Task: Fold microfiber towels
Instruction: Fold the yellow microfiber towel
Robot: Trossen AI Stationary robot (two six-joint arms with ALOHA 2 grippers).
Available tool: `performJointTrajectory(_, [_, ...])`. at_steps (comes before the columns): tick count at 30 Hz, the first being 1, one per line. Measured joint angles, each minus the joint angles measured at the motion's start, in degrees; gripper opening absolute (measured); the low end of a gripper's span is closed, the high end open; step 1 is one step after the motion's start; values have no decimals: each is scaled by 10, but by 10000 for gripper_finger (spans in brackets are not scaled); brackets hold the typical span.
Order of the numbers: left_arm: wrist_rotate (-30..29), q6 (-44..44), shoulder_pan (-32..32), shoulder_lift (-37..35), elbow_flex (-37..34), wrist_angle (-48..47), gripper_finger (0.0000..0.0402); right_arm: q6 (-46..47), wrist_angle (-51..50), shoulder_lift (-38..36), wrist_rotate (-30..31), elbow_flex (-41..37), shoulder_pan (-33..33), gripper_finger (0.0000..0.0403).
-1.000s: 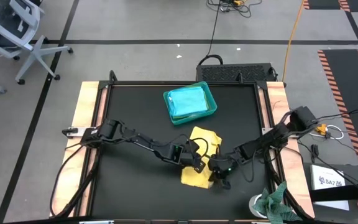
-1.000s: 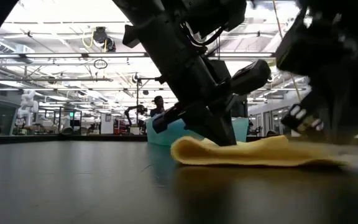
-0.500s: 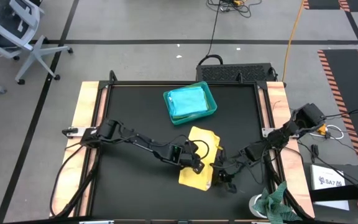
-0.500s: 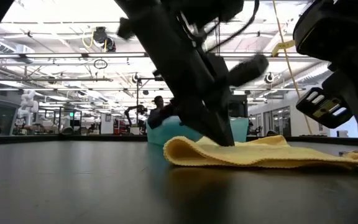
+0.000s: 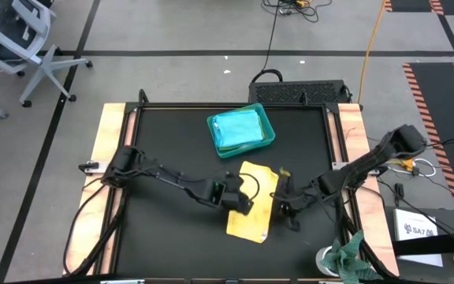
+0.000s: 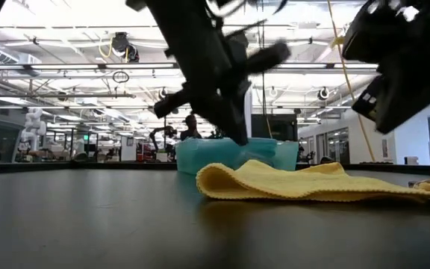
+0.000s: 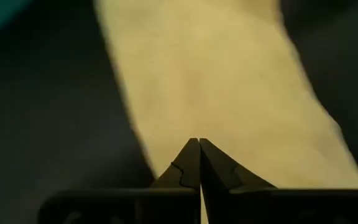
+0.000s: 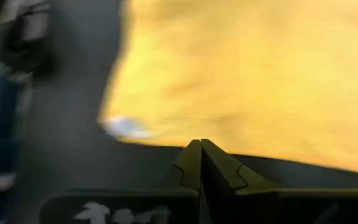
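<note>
One yellow towel (image 5: 252, 203) lies folded over near the middle of the black table (image 5: 164, 134), its rounded fold edge clear in the low view. It looks at least half done, though I cannot tell how many layers it has. Blue towels (image 5: 238, 129) sit stacked in the teal tray (image 5: 267, 143) just beyond it. The left gripper (image 5: 246, 205) hovers above the towel's left edge, the right gripper (image 5: 289, 211) just off its right edge; both are pinched together, holding nothing.

Both arms reach inward from opposite sides, low and stretched toward the middle. The left gripper (image 5: 243, 199) has its fingers (image 7: 190, 163) pressed together, holding nothing; the right gripper (image 5: 288, 207), close beside it, is likewise closed and empty
</note>
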Motion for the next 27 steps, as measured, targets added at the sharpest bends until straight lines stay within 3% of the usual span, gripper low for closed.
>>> performJointTrajectory(6, [11,8,59,0,0,-26,3,95,-158,-64,95,-1,-50,0])
performJointTrajectory(9, [71,40,96,1,1,-2,4,127,-191,-69,95,-1,-79,0])
performJointTrajectory(16, [165,134,164,2,1,23,19,90,-174,-69,92,0,-131,6])
performJointTrajectory(27, [197,210,203,2,1,40,28,89,-161,-69,91,0,-180,130])
